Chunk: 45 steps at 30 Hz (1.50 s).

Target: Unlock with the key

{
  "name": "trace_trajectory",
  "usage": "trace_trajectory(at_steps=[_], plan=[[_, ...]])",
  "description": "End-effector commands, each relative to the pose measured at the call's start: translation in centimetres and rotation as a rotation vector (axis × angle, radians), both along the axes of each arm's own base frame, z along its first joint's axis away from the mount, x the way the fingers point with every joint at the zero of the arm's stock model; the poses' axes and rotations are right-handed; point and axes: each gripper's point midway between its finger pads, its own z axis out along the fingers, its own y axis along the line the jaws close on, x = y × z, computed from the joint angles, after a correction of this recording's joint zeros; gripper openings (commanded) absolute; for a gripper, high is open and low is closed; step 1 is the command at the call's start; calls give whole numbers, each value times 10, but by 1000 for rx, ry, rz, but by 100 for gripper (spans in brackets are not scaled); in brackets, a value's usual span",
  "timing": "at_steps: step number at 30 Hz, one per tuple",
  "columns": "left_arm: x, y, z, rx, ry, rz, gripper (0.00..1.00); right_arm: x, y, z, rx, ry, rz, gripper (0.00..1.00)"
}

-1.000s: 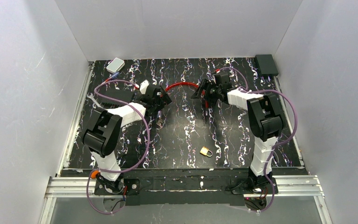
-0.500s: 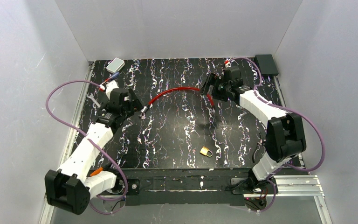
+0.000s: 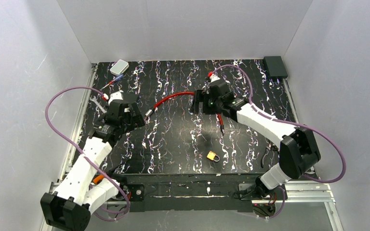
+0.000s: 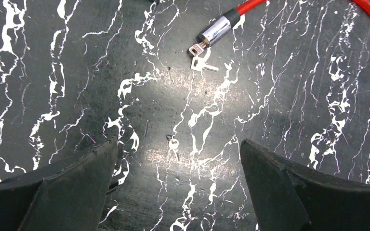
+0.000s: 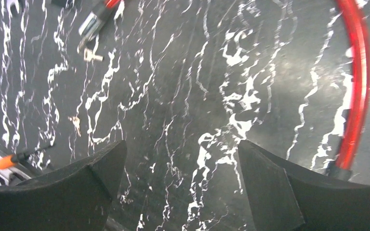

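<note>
A red cable lock (image 3: 178, 96) lies across the middle of the mat. Its metal cylinder end (image 4: 217, 30) has a bunch of keys (image 4: 200, 58) hanging at it, also in the right wrist view (image 5: 92, 54). A small loose key (image 4: 173, 146) lies flat on the mat. My left gripper (image 4: 177, 150) is open and empty above it, the key between the fingertips. A small brass padlock (image 3: 213, 156) sits near the front centre. My right gripper (image 5: 180, 150) is open and empty over bare mat, the red cable (image 5: 359, 82) to its right.
A white box (image 3: 119, 66) and a screwdriver (image 3: 115, 79) lie at the back left, a black box (image 3: 275, 66) at the back right. A wrench (image 3: 96, 101) lies by the left edge. An orange-handled tool (image 5: 9, 161) lies by the left arm's base.
Both arms have drawn back from the red cable's ends. The cable has shifted and stretched out. My left gripper now hangs left of the cylinder end; my right gripper has swung forward and left.
</note>
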Motion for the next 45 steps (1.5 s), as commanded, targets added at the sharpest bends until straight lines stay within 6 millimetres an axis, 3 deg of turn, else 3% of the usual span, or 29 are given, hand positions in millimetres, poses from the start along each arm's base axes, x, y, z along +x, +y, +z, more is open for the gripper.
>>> trace_trajectory(at_steps=[1,7,11,15,22,29,35,45], plan=[[-14,11,18,44,-43,-27,98,-22,19,13,-46,-104,37,93],[-34,27,24,69,-136,-3,98,-73,78,7,-138,-227,217,89],[-43,35,32,66,-146,52,98,-99,122,-8,-176,-264,316,89],[-54,49,41,102,-175,92,98,-114,166,-19,-212,-306,397,89],[-68,69,44,138,-197,192,98,-126,225,-55,-276,-291,505,83],[-64,65,40,125,-196,189,98,-117,253,-83,-318,-341,578,78],[-63,66,40,130,-200,197,98,-113,269,-98,-325,-350,599,66],[-62,67,37,138,-190,200,98,-111,276,-116,-316,-319,618,51]])
